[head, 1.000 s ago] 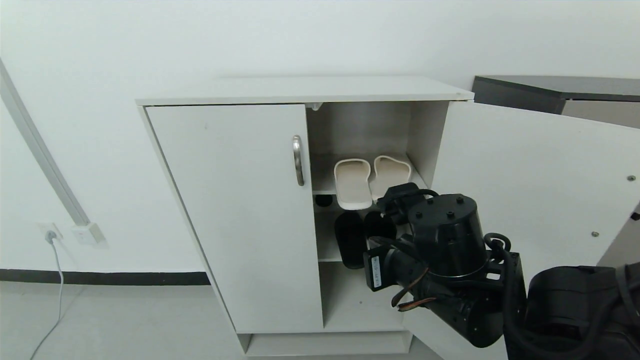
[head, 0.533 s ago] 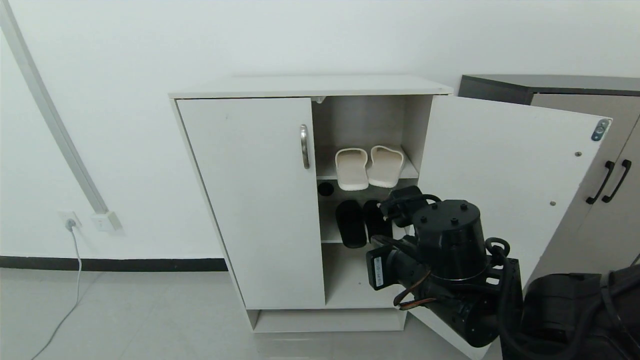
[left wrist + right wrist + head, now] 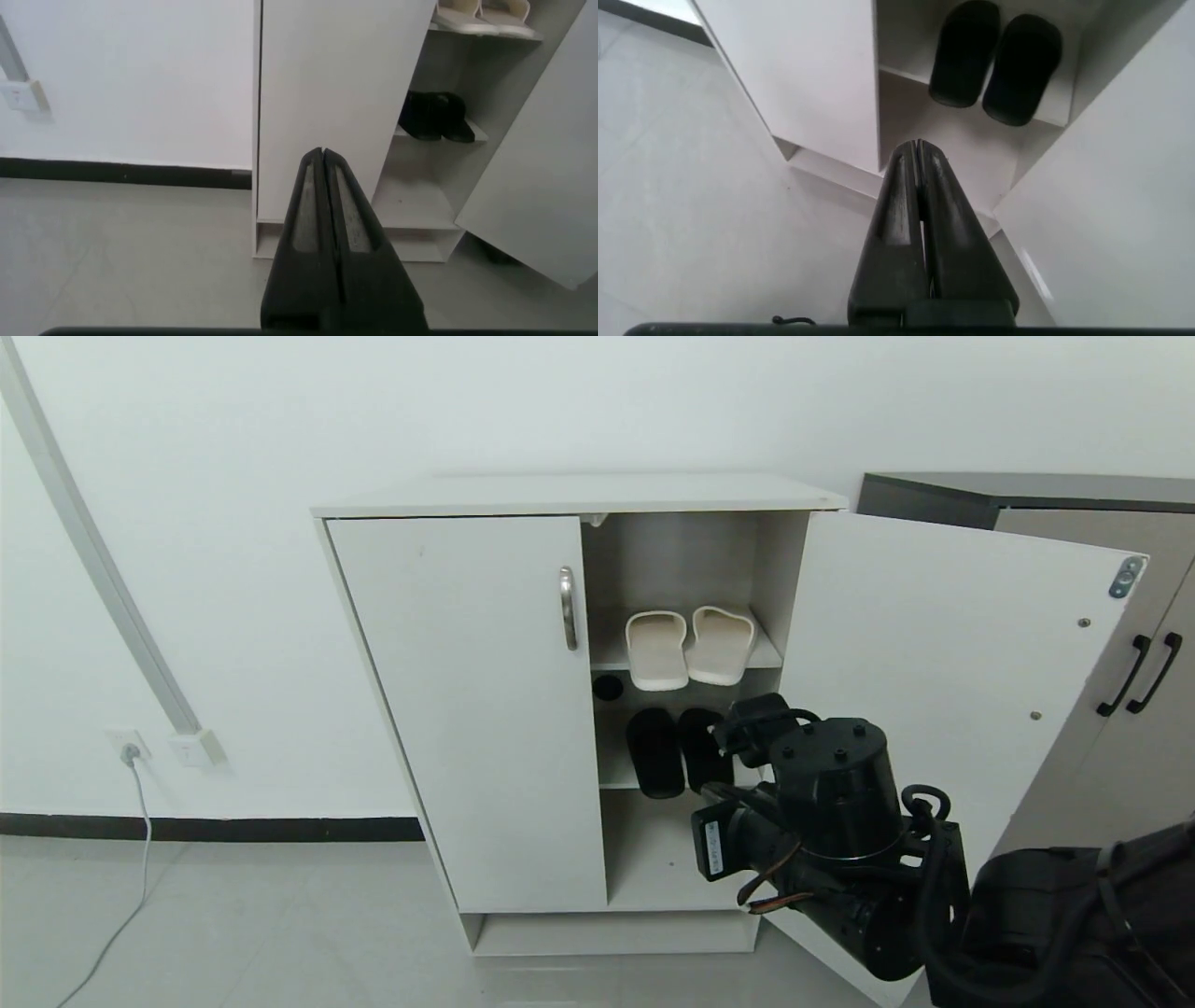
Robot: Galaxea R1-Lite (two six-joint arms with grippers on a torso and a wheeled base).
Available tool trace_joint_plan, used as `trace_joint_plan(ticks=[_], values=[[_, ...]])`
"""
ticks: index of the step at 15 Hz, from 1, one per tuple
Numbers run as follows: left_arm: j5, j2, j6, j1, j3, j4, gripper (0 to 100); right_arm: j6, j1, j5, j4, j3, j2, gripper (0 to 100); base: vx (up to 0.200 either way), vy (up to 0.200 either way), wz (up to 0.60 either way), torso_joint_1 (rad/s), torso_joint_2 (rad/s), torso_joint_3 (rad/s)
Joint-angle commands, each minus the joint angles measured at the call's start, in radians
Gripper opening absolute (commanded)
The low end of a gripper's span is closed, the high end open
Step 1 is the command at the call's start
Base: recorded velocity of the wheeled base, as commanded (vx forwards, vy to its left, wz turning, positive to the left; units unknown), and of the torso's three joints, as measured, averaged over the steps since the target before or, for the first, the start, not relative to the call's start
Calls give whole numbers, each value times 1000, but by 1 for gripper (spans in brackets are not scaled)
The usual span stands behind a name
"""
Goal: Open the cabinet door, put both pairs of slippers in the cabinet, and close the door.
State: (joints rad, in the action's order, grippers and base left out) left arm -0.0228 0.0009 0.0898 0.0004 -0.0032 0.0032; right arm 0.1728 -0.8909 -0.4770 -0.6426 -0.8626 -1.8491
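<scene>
Noting white slippers [image 3: 689, 649] on cabinet [image 3: 579, 491] upper shelf [image 3: 766, 656], black slippers [image 3: 679, 749] below, right door [image 3: 934, 644] swung wide; left hand [image 3: 322, 152] and right hand [image 3: 920, 144] closed tight, empty.

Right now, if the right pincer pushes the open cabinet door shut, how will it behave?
The open cabinet door looks like a thin, flat, rigid panel: it should swing as one piece, and fairly lightly. Its face looks smooth, so the shut right pincer may slide along it.
</scene>
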Motion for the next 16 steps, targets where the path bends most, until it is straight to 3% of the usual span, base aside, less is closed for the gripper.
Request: trace_joint_plan(ticks=[1,8,16], values=[[0,1,1,0,0,0,0,-1,0,0,0,5,-5,0,0,0,0,0,0,0],[-3,1,1,1,0,0,0,-6,0,0,0,7,-16,0,0,0,0,0,0,0],[-3,1,1,0,0,0,0,-6,1,0,0,11,-12,0,0,0,0,64,-371,-312]])
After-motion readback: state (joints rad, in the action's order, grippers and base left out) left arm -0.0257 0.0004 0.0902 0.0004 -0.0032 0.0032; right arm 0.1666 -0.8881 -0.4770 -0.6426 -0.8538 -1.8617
